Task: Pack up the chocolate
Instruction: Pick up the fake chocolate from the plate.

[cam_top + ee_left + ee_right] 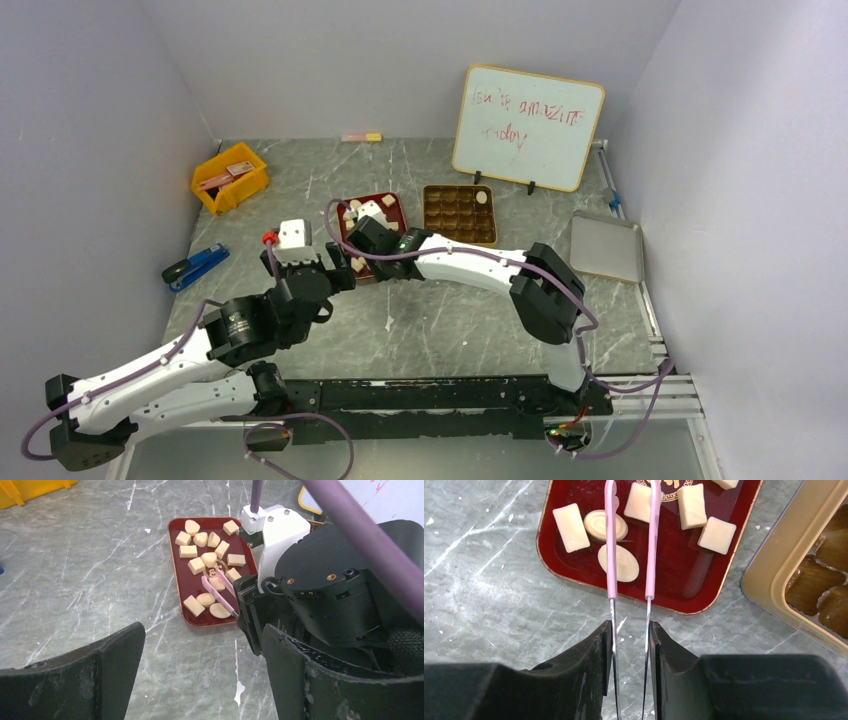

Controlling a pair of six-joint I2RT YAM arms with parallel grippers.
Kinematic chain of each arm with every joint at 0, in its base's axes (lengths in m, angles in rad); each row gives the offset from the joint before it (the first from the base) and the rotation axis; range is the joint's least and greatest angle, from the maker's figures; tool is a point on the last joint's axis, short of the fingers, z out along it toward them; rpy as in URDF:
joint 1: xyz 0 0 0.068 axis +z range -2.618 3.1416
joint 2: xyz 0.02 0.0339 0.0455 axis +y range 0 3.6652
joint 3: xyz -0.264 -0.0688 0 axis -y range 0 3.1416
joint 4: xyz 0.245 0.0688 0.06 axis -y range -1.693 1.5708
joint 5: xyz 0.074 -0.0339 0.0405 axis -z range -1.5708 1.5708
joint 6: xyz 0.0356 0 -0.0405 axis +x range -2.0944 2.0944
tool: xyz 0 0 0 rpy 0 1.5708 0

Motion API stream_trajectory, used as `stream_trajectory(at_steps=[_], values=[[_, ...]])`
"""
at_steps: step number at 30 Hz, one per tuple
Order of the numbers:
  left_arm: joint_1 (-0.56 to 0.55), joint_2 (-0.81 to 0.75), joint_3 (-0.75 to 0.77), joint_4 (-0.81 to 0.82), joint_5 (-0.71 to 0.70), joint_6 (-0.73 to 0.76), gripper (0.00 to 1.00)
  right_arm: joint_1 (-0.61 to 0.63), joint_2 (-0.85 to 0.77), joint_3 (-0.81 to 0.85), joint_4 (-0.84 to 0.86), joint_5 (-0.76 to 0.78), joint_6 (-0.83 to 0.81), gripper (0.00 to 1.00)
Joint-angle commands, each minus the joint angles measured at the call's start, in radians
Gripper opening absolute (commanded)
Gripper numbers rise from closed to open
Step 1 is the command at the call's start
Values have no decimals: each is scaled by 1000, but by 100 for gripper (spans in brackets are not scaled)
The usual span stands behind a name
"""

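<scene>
The left pincer (202,640) gapes wide and empty above the grey marble worktop (75,580), just short of the dark red rectangular tray (176,565). The right pincer (630,630) clamps pink-sleeved metal tweezers (611,555), their tips parted over that tray, where the pale tan chocolate pieces (692,506) lie. A gold tin (774,570) sits beside it.

Bright, even light, soft shadows; the left gripper (202,652) looks slightly blurred up close.
</scene>
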Motion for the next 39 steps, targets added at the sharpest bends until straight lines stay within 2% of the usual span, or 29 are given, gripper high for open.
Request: stream_trajectory(at_steps=[1, 39], values=[[-5, -7, 12, 15, -30, 6, 91, 8, -4, 54, -12, 47, 4, 34], [-5, -19, 5, 4, -31, -1, 91, 8, 26, 15, -3, 53, 23, 38]])
